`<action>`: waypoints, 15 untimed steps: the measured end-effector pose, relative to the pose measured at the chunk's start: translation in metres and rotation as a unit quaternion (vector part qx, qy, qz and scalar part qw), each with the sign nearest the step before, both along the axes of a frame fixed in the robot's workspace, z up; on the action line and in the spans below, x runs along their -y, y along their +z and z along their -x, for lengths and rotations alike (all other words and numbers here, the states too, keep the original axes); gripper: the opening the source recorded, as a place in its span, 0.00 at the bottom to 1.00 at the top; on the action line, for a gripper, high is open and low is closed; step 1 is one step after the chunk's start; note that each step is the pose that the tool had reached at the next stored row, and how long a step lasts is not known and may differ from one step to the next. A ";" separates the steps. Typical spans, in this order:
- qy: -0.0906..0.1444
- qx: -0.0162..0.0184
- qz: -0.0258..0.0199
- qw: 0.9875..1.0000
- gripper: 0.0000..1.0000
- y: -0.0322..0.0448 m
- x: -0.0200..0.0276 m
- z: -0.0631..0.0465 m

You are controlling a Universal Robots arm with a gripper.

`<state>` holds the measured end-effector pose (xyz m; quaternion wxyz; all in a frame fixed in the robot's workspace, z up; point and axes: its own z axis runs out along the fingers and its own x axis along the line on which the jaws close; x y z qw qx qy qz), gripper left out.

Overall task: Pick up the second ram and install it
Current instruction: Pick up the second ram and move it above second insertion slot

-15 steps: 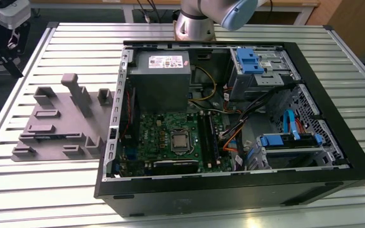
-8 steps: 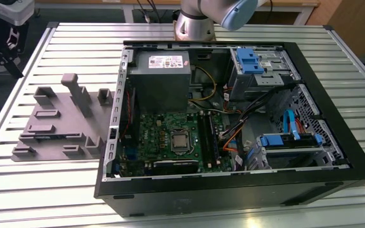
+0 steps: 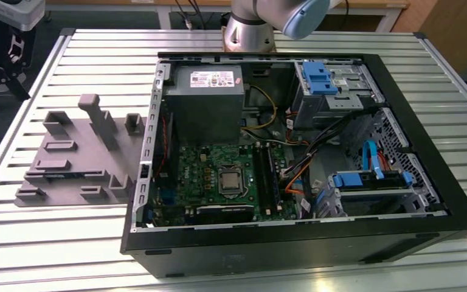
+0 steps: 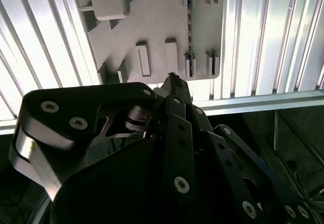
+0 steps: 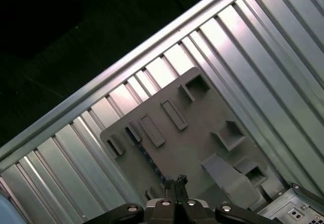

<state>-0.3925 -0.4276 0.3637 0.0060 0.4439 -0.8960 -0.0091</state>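
In the exterior view, an open black metal computer case is seen beside a grey slotted plastic plate on a ribbed aluminium table. In the second wrist view, the black gripper is shown closed and empty above that plate, where the second ram, a thin dark board, is lodged edge-on. In the first wrist view, the pressed-together fingertips are seen near one end of the board.

Open computer case, grey fixture, slatted table

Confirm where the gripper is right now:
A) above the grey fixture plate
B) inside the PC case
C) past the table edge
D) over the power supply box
A: in the first wrist view the gripper hangs above the grey fixture plate, where the second ram stands on edge.
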 end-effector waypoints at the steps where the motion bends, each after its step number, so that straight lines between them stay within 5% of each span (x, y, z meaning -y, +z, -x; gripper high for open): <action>1: 0.000 0.000 0.000 1.000 0.11 0.0000 0.0000 0.000; 11: 0.000 0.000 0.000 1.000 0.11 0.0000 0.0000 0.000; 15: 0.028 0.000 0.000 1.000 0.11 -0.0007 0.0000 0.000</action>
